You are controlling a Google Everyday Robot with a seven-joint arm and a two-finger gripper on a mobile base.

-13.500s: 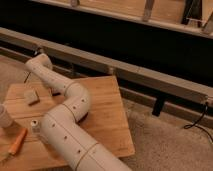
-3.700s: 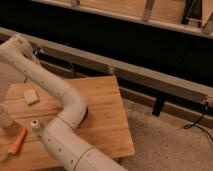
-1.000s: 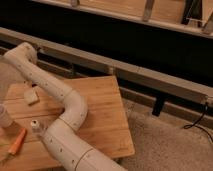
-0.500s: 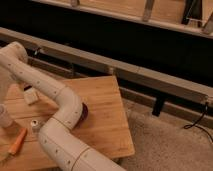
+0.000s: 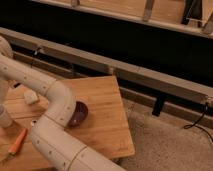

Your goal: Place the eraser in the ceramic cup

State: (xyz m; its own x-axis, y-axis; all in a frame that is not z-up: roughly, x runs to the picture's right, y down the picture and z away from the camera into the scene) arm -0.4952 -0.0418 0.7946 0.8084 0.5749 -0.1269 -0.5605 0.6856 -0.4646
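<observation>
**Swings left, leaves the eraser [image 5: 31, 96] on the bench [image 5: 107, 120]**

Brings the arm [image 5: 60, 102] higher and carries the gripper past the left edge, out of view, pressed together. Leaves the eraser in its old place, just near of the forearm, seemingly untouched. Shows the ceramic cup [image 5: 4, 117] only partly, at the left edge. Probably means no grasp yet: needs to open first.

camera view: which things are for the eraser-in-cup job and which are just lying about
For the job: eraser, ceramic cup, end effector at the left edge, mostly cut off.
Lying about: maroon bowl, orange stick, small white cylinder.
</observation>
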